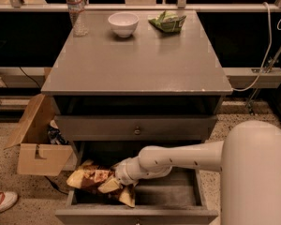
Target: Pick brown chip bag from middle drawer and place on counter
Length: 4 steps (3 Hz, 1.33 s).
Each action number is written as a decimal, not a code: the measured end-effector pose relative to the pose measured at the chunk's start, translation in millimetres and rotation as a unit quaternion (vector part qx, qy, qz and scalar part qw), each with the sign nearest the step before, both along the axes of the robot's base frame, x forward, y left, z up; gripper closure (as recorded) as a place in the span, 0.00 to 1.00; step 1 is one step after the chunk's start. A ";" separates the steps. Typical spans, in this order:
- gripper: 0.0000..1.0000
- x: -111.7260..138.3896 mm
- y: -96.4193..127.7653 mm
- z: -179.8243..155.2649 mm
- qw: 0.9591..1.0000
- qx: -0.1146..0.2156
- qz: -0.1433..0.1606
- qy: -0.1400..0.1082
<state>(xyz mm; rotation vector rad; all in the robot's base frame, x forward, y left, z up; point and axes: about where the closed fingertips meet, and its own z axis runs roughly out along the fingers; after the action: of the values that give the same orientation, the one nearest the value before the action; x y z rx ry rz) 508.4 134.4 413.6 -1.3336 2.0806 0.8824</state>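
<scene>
Camera view looks down on a grey cabinet whose counter point(140, 64) carries a clear water bottle point(77, 11) at the back left, a white bowl point(123, 23) beside it and a small green bag point(167, 21) further right, all well apart from the front edge. Below the counter, a drawer with a round knob point(137, 131) is closed, and under it the middle drawer point(178, 191) is pulled out. The brown chip bag point(91, 178) lies crumpled in the drawer's left part, one yellow-tan end up against the left wall. The robot's white arm point(182, 157) reaches in from the right, and the tool point(121, 173) sits right at the bag's right end, touching it (whether it is spread or pinching the bag cannot be told). On the speckled floor to the left stand an open cardboard box point(37, 149) and a white shoe point(2, 201).
</scene>
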 end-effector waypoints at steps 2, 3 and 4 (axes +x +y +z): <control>0.96 -42.1 -1.2 46.1 0.987 0.130 0.057 -0.081; 1.00 -97.6 -3.2 110.8 0.960 0.213 0.120 -0.140; 1.00 -126.3 -55.2 171.8 0.937 0.255 0.123 -0.204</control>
<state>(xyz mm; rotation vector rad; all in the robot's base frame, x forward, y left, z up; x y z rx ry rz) 382.1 79.1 585.5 -1.3553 1.2733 1.0515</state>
